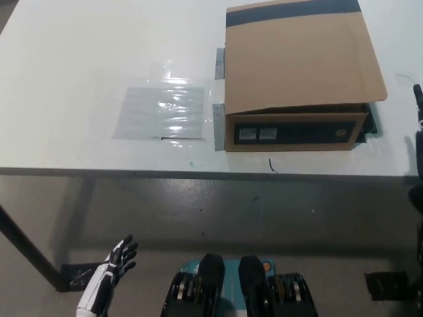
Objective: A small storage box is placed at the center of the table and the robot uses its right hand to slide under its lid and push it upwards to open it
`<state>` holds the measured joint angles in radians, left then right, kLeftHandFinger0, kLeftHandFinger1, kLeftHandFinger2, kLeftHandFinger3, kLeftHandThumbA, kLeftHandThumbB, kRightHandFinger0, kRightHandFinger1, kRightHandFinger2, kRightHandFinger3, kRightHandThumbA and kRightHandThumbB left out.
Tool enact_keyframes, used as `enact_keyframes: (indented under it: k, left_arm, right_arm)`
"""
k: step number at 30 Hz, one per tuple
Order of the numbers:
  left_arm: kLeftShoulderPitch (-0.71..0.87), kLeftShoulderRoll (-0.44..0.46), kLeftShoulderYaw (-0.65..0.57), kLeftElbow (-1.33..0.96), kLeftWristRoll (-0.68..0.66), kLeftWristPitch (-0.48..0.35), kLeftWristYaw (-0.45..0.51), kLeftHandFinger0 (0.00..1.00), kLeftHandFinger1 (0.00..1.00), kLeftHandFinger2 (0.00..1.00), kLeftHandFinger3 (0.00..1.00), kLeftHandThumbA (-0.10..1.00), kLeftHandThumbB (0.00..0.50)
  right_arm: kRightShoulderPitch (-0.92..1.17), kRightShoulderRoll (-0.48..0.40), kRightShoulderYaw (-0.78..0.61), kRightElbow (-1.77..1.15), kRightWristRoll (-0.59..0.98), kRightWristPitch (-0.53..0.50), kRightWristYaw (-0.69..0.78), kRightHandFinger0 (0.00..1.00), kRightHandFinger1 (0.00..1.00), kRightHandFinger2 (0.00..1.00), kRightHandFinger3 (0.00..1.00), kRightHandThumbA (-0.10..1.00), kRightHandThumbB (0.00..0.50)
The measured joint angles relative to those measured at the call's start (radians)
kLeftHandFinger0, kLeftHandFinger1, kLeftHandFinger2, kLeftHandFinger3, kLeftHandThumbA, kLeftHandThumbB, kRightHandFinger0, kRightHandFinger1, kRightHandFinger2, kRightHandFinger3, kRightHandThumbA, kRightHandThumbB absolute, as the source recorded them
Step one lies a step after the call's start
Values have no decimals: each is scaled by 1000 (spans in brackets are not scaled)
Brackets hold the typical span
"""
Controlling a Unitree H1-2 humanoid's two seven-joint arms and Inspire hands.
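Note:
A brown cardboard storage box [295, 131] stands on the white table [73, 53], right of centre, near the front edge. Its flat lid [301, 59] lies closed over it, with a dark band along the far edge. My black right hand [418, 132] shows only as a thin sliver at the picture's right edge, level with the box's front and apart from it. How it is posed is cut off. My white left hand [117, 259] rests low at the lower left, below the table, open and holding nothing.
A clear plastic sheet [162, 112] lies flat on the table left of the box. Grey tape strips [217, 125] sit at the box's left side. A dark table leg [26, 247] slants down at the lower left.

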<state>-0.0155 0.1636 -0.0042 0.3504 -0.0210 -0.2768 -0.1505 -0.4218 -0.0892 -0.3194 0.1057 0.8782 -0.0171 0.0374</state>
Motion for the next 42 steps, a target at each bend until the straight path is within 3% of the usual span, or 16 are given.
enact_keyframes:
  k: [11,15,16,20,36,42]
  left_arm:
    - [-1,1,-6,-2,-3,-23,-29,1000,1000,1000,1000,1000,500]
    - [-3,1,-6,-2,-4,-25,-30,1000,1000,1000,1000,1000,500]
    - [-3,1,-6,-2,-4,-25,-31,1000,1000,1000,1000,1000,500]
    - [-6,1,-6,-2,-3,-25,-31,1000,1000,1000,1000,1000,500]
    - [-18,2,-9,-2,-3,-26,-42,1000,1000,1000,1000,1000,500]
    - [-23,2,-11,-2,-3,-26,-44,1000,1000,1000,1000,1000,500]
  right_arm:
    - [-81,20,-104,134,114,80,10,1000,1000,1000,1000,1000,396]
    - [-103,20,-111,170,118,90,10,1000,1000,1000,1000,1000,410]
    - [-109,21,-112,180,118,91,10,1000,1000,1000,1000,1000,387]
    - [-125,26,-115,200,118,97,10,1000,1000,1000,1000,1000,374]
    - [-134,70,-113,208,118,118,11,1000,1000,1000,1000,1000,390]
    - [-142,73,-113,208,117,126,10,1000,1000,1000,1000,1000,370]
